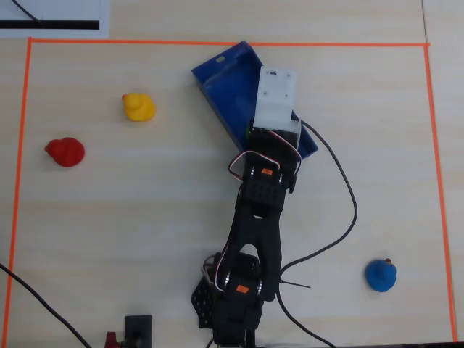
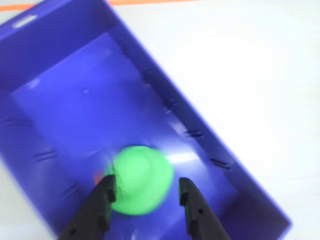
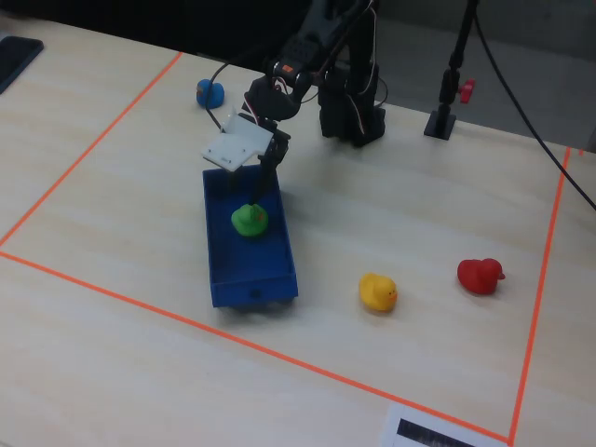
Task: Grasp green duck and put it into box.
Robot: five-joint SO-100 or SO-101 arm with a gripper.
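The green duck (image 2: pixel 140 180) lies blurred inside the dark blue box (image 2: pixel 75 100), near its lower end. In the fixed view the duck (image 3: pixel 249 219) sits in the middle of the box (image 3: pixel 251 279). My gripper (image 2: pixel 145 192) is open, its two black fingers standing either side of the duck just above it, with a clear gap on the right side. In the fixed view the gripper (image 3: pixel 264 194) hangs over the box's far end. In the overhead view the white wrist mount (image 1: pixel 275 98) covers the duck and part of the box (image 1: pixel 217 76).
A yellow duck (image 1: pixel 138 107) and a red duck (image 1: pixel 65 152) sit left of the box in the overhead view; a blue duck (image 1: pixel 380 275) sits at lower right. Orange tape (image 1: pixel 217 43) bounds the work area. A black cable (image 1: pixel 341 181) runs right of the arm.
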